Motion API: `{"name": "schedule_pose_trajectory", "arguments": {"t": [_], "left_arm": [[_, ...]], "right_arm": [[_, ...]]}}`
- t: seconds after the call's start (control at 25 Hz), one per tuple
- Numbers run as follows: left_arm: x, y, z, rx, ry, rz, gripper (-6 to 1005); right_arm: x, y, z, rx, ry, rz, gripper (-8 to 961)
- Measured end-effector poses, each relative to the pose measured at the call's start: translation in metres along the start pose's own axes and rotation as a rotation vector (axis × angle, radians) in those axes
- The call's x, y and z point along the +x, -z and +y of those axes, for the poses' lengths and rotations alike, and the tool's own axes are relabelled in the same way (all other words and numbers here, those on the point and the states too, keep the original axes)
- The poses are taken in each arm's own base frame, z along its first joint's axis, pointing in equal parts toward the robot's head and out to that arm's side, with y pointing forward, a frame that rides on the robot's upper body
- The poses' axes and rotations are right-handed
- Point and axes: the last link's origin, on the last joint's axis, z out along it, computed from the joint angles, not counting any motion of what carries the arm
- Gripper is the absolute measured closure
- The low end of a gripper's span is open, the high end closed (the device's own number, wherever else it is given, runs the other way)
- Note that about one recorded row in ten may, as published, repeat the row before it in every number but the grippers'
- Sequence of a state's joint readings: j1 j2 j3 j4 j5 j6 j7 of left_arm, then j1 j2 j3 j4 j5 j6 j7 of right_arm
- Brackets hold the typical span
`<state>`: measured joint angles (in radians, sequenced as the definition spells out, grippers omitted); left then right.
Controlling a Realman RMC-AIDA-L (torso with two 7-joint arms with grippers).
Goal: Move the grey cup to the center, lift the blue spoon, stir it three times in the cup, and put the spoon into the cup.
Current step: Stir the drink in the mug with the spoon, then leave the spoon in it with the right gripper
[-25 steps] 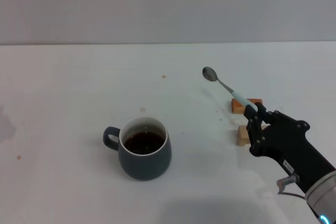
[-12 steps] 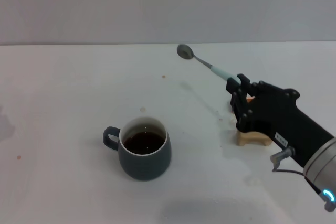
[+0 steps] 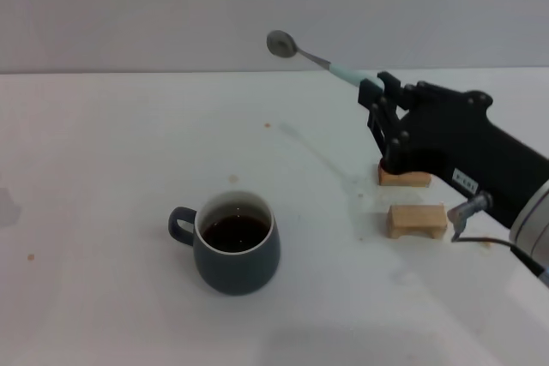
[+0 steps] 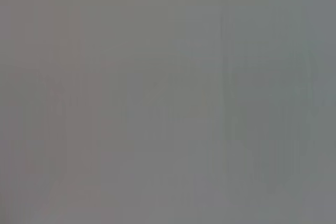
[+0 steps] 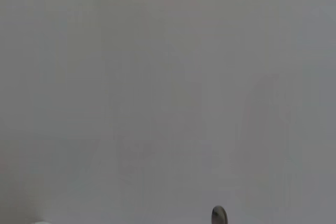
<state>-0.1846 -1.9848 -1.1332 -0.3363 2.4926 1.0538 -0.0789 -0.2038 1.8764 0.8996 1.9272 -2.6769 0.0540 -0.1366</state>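
The grey cup stands on the white table at centre front, handle pointing left, dark brown liquid inside. High above the table at the right, my right gripper is shut on the pale-blue handle of the blue spoon. The spoon sticks out up and to the left, its metal bowl well above and behind the cup. Only the tip of the spoon's bowl shows in the right wrist view. My left gripper is out of view; the left wrist view shows only flat grey.
Two small wooden blocks lie at the right of the table: one free in front, the other partly hidden under the right gripper. Faint small stains dot the tabletop. A grey wall rises behind the table.
The right gripper has risen and moved back and left with the spoon, whose bowl has climbed higher, to in front of the wall. The front block is uncovered now. The cup stayed put.
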Motion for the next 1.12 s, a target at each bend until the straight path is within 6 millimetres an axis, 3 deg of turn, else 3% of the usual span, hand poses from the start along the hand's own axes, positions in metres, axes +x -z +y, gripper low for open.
{"name": "schedule_pose_trajectory", "arguments": {"t": [0.28,0.52,1.12], "left_arm": [[0.000,0.000,0.000,0.016,-0.017,0.008,1001],[0.000,0.001,0.001,0.016,-0.015,0.008,1001],[0.001,-0.002,0.003,0.018,-0.010,0.012,1001]], "right_arm": [[-0.025,-0.006,-0.001,-0.024,0.046,0.032,843],[-0.041,-0.026,-0.008,-0.091,-0.032,0.094,843],[-0.075,-0.044,-0.006,-0.282,-0.111,0.137,843]]}}
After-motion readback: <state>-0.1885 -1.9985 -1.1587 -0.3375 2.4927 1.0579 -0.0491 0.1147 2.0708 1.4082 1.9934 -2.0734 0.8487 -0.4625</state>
